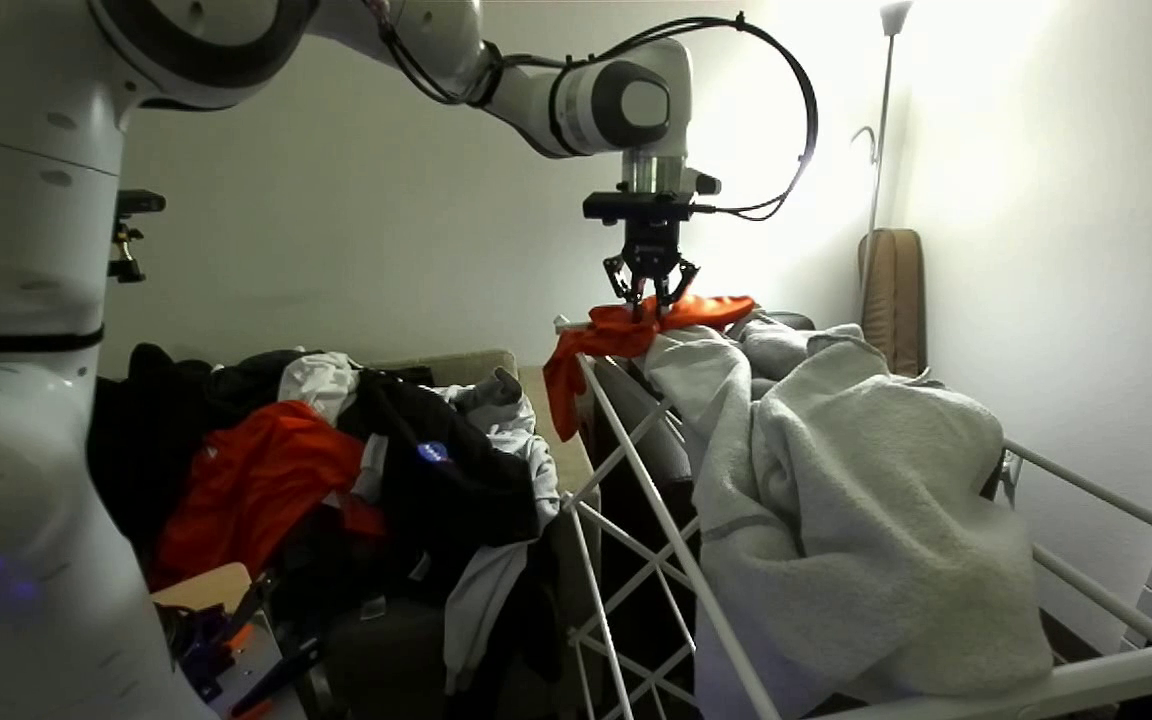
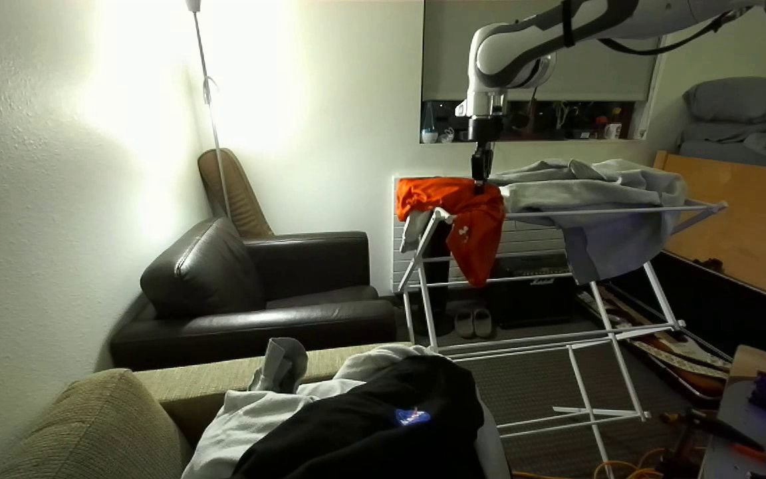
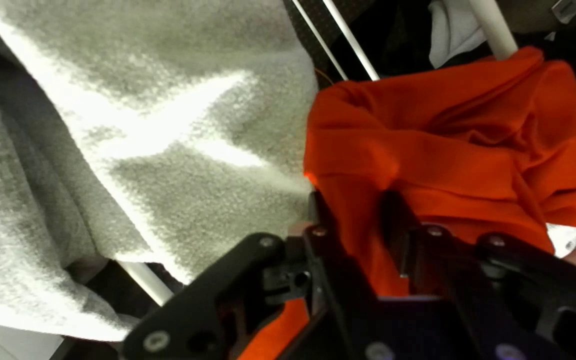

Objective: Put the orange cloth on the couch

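Note:
The orange cloth [image 1: 601, 335] lies draped over one end of a white drying rack [image 1: 661, 503], with one part hanging down. In an exterior view it shows a small white mark [image 2: 433, 193]. My gripper [image 1: 649, 308] points straight down at the cloth's top, also in an exterior view [image 2: 480, 186]. In the wrist view the cloth [image 3: 448, 165] rises between the two fingers of my gripper [image 3: 353, 195], which are partly closed with a narrow gap. Whether they pinch it is unclear. The beige couch [image 2: 84, 426] carries a clothes pile; it also shows in an exterior view [image 1: 471, 368].
A large grey towel [image 1: 866, 500] covers the rack beside the orange cloth. Another orange garment [image 1: 266, 480] and a black one [image 1: 456, 490] lie in the couch pile. A dark leather armchair [image 2: 256, 326] and a floor lamp [image 2: 213, 113] stand by the wall.

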Motion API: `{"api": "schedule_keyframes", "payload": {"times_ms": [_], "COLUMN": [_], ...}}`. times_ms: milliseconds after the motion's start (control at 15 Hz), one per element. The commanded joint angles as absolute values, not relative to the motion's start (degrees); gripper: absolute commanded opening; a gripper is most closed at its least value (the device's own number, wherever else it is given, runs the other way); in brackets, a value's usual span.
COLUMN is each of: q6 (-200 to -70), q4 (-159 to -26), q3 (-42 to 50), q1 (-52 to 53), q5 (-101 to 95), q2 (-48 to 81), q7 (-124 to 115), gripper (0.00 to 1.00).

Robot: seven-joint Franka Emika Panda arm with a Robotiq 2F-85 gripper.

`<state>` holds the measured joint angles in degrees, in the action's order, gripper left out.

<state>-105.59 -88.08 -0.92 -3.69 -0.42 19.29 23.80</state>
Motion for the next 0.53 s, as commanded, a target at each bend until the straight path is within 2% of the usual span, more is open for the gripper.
{"api": "schedule_keyframes", "payload": {"times_ms": [0, 467], "q6": [-104.11, -100.79], "q4": [-90.22, -94.43], "q3": [-0.70, 0.65], "q1": [-4.27, -3.35], "q5": [-0.28, -4.47], "q2": [17.80, 12.73], "q7": [23.70, 21.35], "gripper": [0.01, 0.01]}}
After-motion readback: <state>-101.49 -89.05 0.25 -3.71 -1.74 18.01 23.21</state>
